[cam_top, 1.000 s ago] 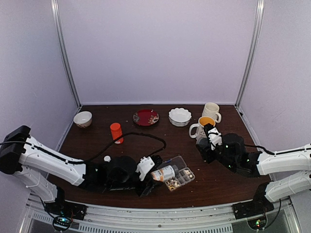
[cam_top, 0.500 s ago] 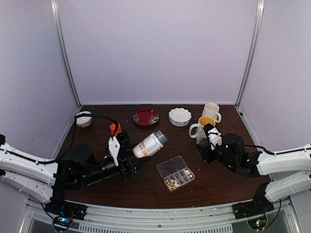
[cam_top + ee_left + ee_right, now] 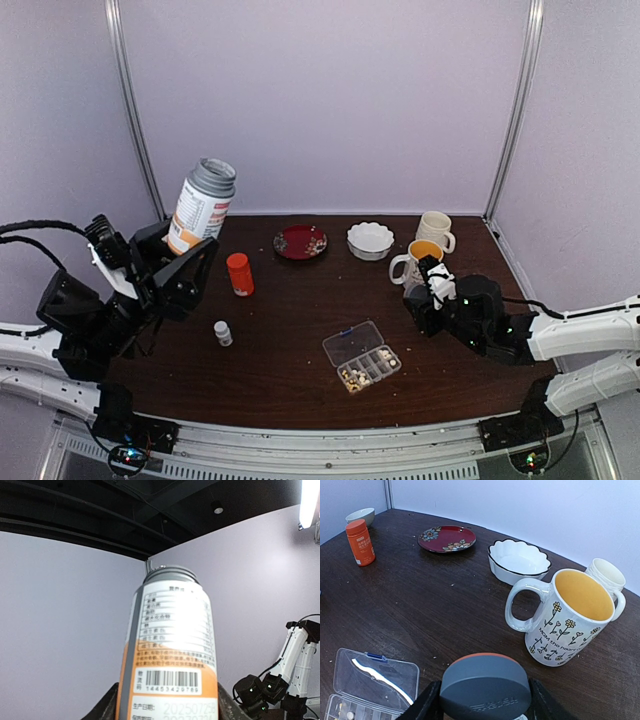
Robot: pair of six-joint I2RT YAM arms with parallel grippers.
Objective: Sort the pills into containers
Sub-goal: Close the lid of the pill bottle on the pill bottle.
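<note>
The clear organiser box (image 3: 362, 357) lies open on the table at front centre, its lid folded back. Tiny white and tan pills (image 3: 352, 377) sit in its near compartments. Its lid (image 3: 375, 677) and a few pills (image 3: 345, 712) show at the lower left of the right wrist view. My left gripper (image 3: 180, 250) is shut on a large bottle (image 3: 200, 205) with a white and orange label, held upright high above the table's left side. The bottle fills the left wrist view (image 3: 170, 655). My right gripper (image 3: 432, 275) is shut on a grey cap (image 3: 485, 687) with an orange rim, right of the box.
An orange bottle (image 3: 239, 273) and a small white vial (image 3: 222, 333) stand left of the box. At the back are a small bowl (image 3: 170, 245), a red plate (image 3: 300, 241), a white scalloped bowl (image 3: 370, 240) and two mugs (image 3: 418, 262), (image 3: 435, 229).
My left arm has swung from over the organiser up and to the left. The large bottle has gone from tipped over the box to upright and high. The right arm has not moved.
</note>
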